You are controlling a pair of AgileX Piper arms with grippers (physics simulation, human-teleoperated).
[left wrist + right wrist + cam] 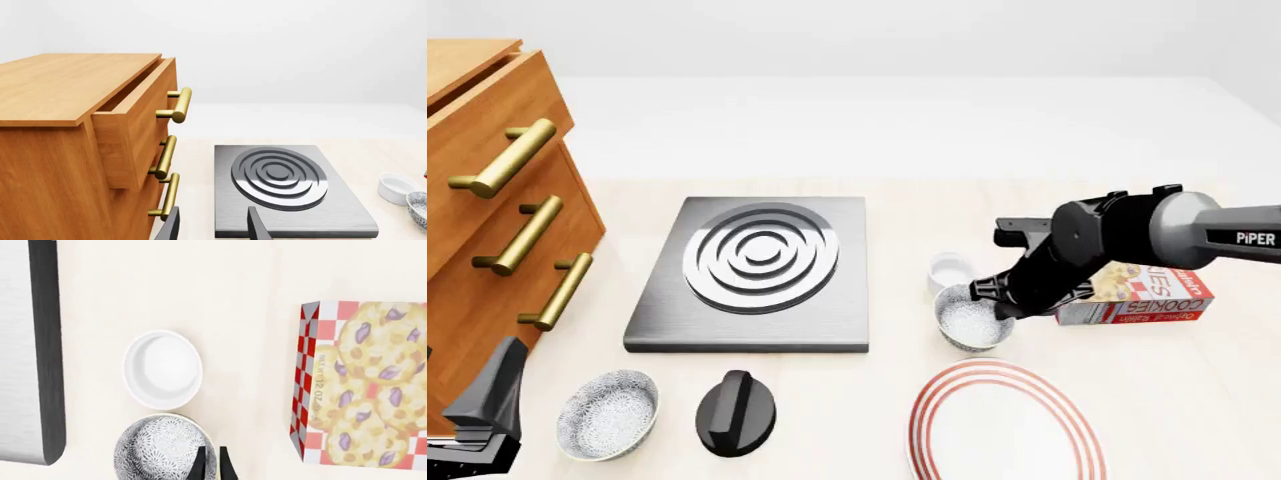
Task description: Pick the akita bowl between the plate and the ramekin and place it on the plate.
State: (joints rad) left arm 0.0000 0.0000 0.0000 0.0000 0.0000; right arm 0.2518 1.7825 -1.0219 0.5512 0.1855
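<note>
The akita bowl (970,318) sits on the light desk (1174,400) between the plate (1004,421) and the ramekin (953,270). The ramekin is just behind the bowl, almost touching it. The plate with red rings is just in front of the bowl, close to the near edge of the desk.

The right end effector (1004,305) is down at the right side of the akita bowl. In the right wrist view its two dark fingers (199,467) are very close together, with only a thin gap, and they sit right at the bowl's rim. They seem to pinch the rim, but I cannot tell for sure that they grip it.

A box of cookies (1141,295) lies flat on the desk to the right of the bowl, partly behind the right arm.

The left end effector (212,227) is low at the near left side of the desk. Its fingers are apart and hold nothing. It is next to a wooden chest of drawers (487,200) with gold handles, and the top drawer is pulled out a little.

A grey stove plate (755,272) with round rings lies in the middle of the desk. In front of it are a second speckled bowl (607,413) and a black knob (735,412), side by side.
</note>
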